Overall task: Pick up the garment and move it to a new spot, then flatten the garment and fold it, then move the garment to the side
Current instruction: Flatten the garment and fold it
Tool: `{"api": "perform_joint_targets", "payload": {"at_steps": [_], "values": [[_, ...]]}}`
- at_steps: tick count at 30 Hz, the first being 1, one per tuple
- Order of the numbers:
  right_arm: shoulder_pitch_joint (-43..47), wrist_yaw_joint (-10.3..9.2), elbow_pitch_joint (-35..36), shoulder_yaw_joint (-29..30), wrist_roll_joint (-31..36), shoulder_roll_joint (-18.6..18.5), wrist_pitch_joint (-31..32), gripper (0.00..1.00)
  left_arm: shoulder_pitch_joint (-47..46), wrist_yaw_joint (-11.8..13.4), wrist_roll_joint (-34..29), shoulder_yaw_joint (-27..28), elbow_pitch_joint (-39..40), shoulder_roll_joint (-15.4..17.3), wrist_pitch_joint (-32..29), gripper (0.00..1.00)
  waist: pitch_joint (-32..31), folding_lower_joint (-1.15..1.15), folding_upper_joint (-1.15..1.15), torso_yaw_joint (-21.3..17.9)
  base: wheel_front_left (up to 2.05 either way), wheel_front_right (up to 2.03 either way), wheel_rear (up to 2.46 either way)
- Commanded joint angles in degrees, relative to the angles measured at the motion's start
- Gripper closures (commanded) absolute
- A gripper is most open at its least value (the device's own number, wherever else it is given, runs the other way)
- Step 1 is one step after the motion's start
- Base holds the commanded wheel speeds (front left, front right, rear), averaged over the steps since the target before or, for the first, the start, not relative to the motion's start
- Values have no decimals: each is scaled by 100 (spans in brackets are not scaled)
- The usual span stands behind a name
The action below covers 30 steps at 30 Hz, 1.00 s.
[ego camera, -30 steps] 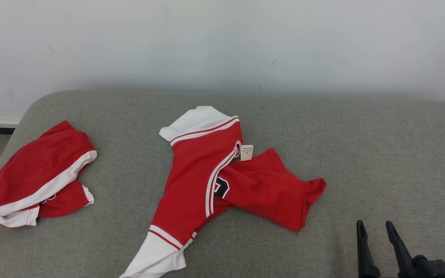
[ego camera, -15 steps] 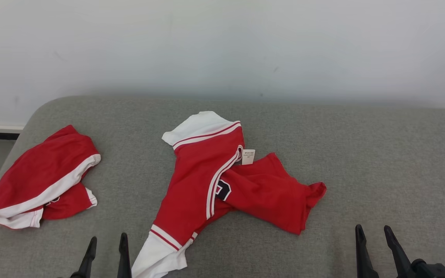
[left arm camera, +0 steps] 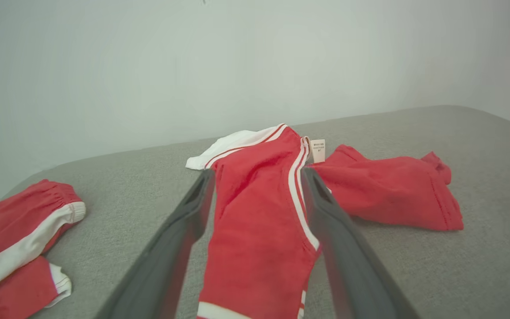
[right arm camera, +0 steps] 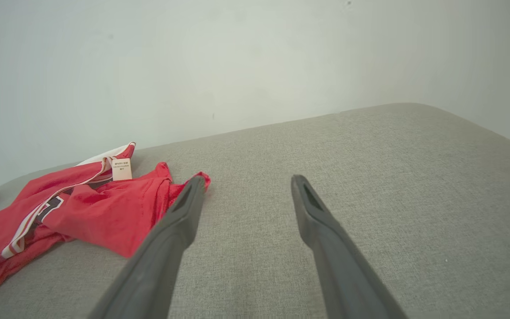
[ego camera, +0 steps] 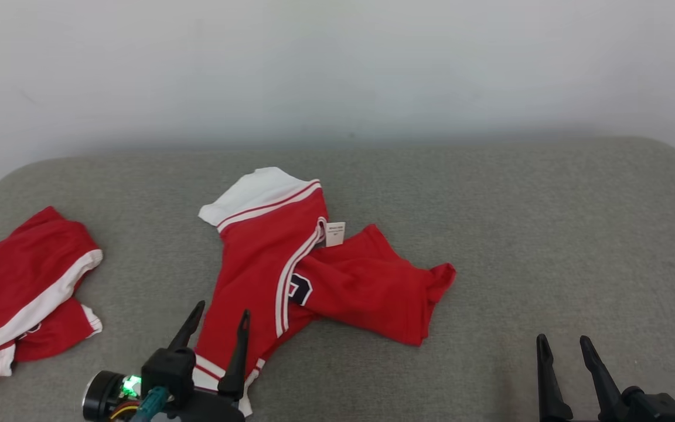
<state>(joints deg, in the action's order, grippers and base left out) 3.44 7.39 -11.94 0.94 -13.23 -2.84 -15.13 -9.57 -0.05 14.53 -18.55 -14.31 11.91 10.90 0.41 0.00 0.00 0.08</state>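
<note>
Garment [ego camera: 267, 275] lies crumpled at frame centre on the cushion [ego camera: 519, 223]. Left gripper [ego camera: 222, 308], lower left, fingers spread wide over its lower end, empty. Right gripper [ego camera: 562, 338], lower right, gapes wide, empty.

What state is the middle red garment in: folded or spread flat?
Neither: crumpled. The garment lies twisted on the grey cushion, one part flopped over another, label exposed.

Long dark fingers [ego camera: 238, 351], green-lit black wrist [ego camera: 164, 370]
</note>
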Motion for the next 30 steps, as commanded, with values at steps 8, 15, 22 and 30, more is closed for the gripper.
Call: {"api": "perform_joint_targets", "payload": {"at_steps": [8,15,22,30], "values": [[-156,20,6,-10,-69,-8,-3,0,-423,-191,-209,-315,-755,105,-283,0,388,0,0,-544,0,0,0],[-220,20,8,-39,-99,-8,-3,0,-642,-293,-236,-443,-1412,146,-373,0,504,0,0,-678,0,0,0],[-282,21,12,-42,-104,-8,-3,0,-894,-363,-222,-522,-1977,144,-319,0,612,0,0,-760,0,0,0],[-241,21,27,8,-122,-8,-3,0,-1110,-429,-48,-508,-2107,-17,-49,100,638,0,0,-790,0,0,0]]}}
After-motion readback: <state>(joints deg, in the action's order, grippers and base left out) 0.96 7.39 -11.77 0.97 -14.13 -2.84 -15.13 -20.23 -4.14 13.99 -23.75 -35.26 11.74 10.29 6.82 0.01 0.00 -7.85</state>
